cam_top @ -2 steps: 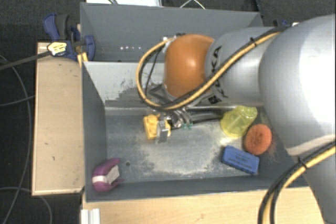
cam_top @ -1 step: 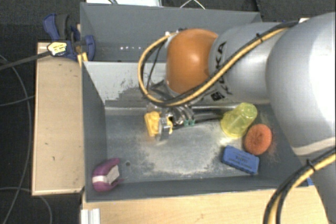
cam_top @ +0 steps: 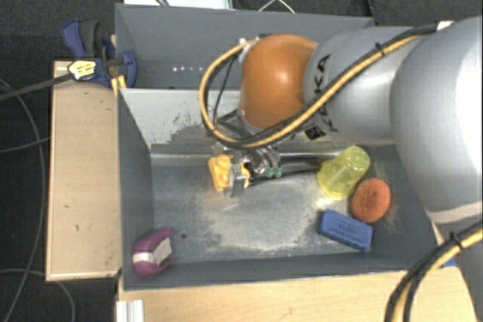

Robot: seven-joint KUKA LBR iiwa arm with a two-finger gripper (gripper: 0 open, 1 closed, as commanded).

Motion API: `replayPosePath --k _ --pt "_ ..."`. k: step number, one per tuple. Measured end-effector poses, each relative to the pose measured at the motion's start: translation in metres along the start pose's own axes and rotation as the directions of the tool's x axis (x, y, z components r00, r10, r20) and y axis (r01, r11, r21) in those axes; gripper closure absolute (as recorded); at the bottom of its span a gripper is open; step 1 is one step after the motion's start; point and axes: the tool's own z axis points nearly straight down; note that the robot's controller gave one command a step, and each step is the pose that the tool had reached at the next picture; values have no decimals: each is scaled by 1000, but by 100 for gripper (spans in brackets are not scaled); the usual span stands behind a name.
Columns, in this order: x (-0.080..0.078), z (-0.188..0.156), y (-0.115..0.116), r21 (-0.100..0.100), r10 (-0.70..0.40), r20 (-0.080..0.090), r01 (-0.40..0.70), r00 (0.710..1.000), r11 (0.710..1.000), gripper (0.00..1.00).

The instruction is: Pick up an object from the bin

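The jaws are down low in the grey bin [cam_top: 136, 185], at about 10 o'clock from its middle. A small yellow block [cam_top: 219, 172] sits right at their tips. I cannot tell if the jaws are apart or together. A see-through yellow cup [cam_top: 343, 171] lies at 2 o'clock, a fuzzy orange ball [cam_top: 371, 200] at 3, a blue block [cam_top: 346, 230] at 4, and a purple and white thing [cam_top: 153, 251] at 8.

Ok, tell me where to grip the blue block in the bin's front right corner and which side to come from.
Take the blue block across its two long edges, near the middle, coming straight down from above. It lies flat with its broad face up, so its narrow width is probably easiest to span. Keep off the end where the orange ball sits close.
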Motion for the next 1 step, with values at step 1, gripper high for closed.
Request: replayPosePath --k 1 --pt "0 -8 0 0 1 -1 -1 1000 1000 100"
